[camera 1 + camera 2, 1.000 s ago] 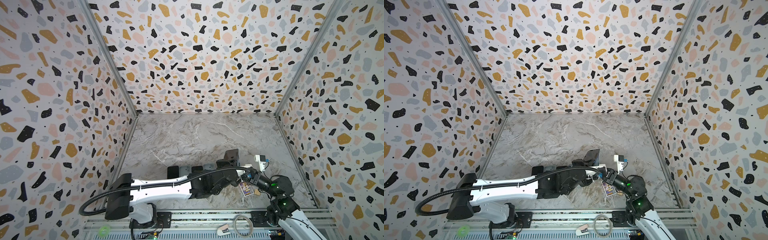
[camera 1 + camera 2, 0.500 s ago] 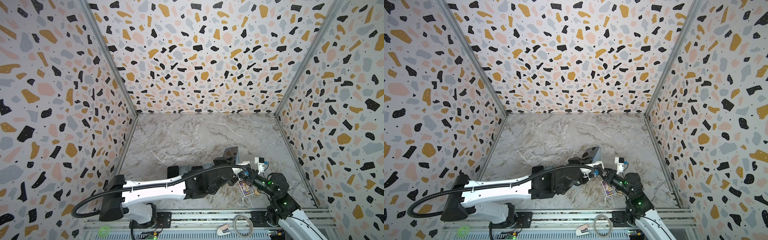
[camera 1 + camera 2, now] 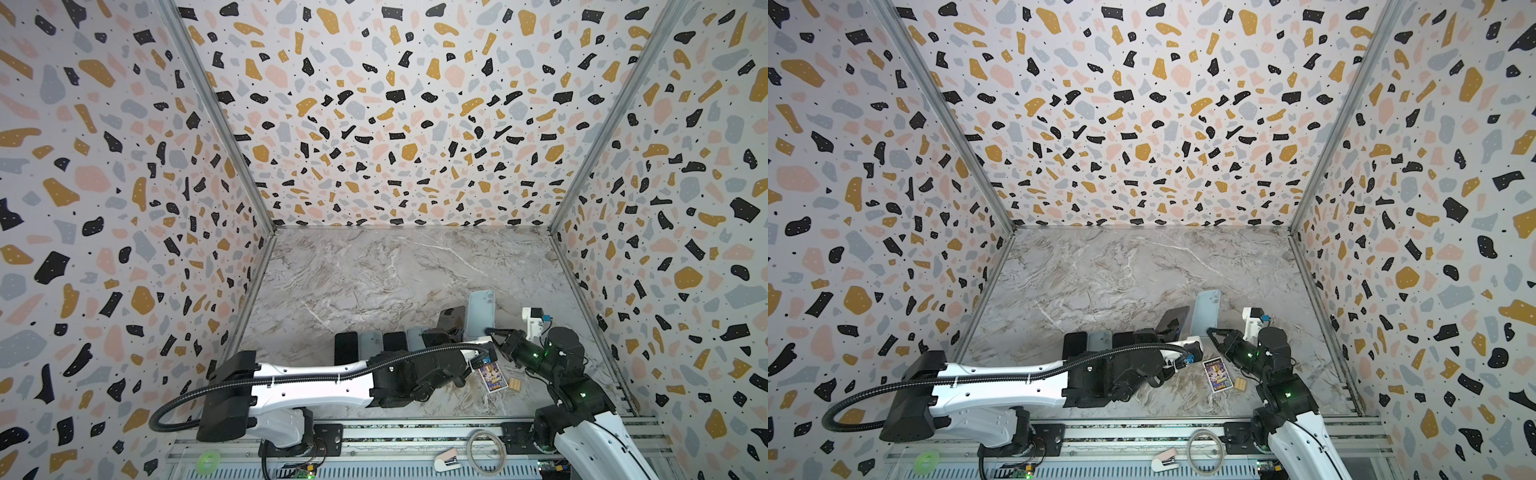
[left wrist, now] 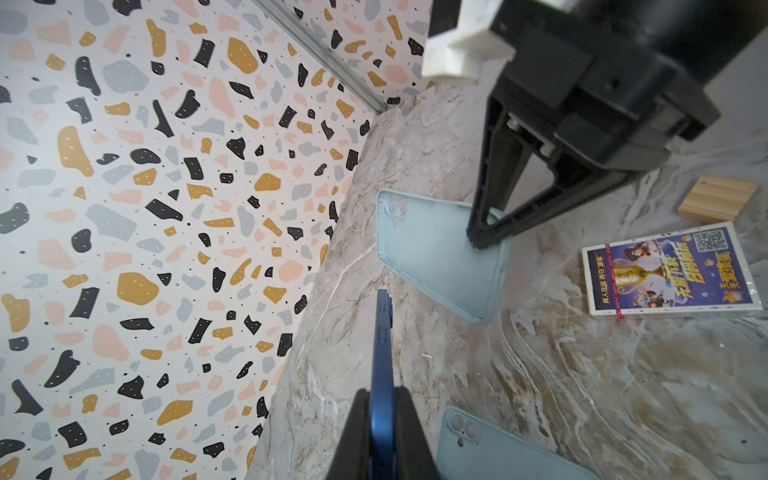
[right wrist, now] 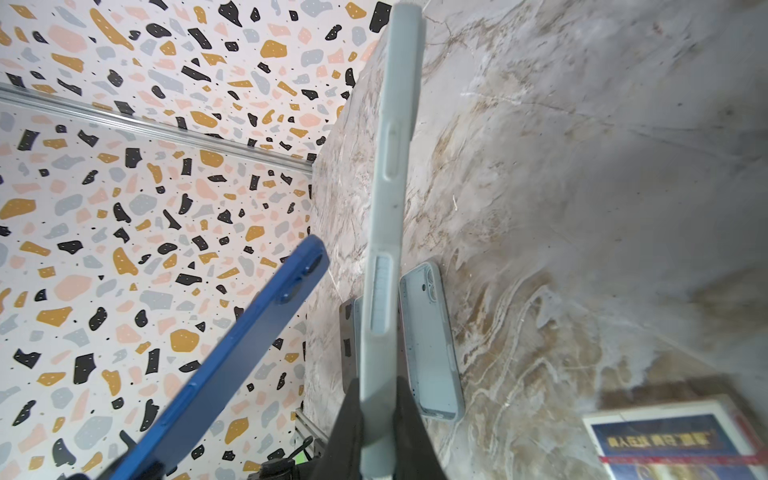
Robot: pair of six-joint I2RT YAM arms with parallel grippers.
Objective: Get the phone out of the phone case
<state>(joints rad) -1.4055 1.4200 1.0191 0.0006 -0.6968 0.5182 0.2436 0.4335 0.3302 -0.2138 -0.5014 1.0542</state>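
Note:
My left gripper (image 4: 382, 415) is shut on the lower end of a dark blue phone (image 4: 382, 353), which I see edge-on in the left wrist view. The phone (image 3: 453, 318) hangs tilted above the table in both top views. My right gripper (image 5: 380, 399) is shut on the lower end of a pale blue-grey phone case (image 5: 388, 208). The case (image 3: 480, 313) stands upright just right of the phone, with a gap between them. It looks empty, its camera cut-out showing (image 4: 395, 205). The phone (image 5: 232, 365) slants away beside the case in the right wrist view.
A row of dark and pale phones and cases (image 3: 374, 343) lies on the marble table under the left arm. A purple card box (image 3: 492, 376) and a small wooden block (image 3: 515, 384) lie near the right arm. Patterned walls close in three sides.
The phone and the case have come apart. The case has swung upright in the right gripper, and the left arm has drawn back leftward with the phone.

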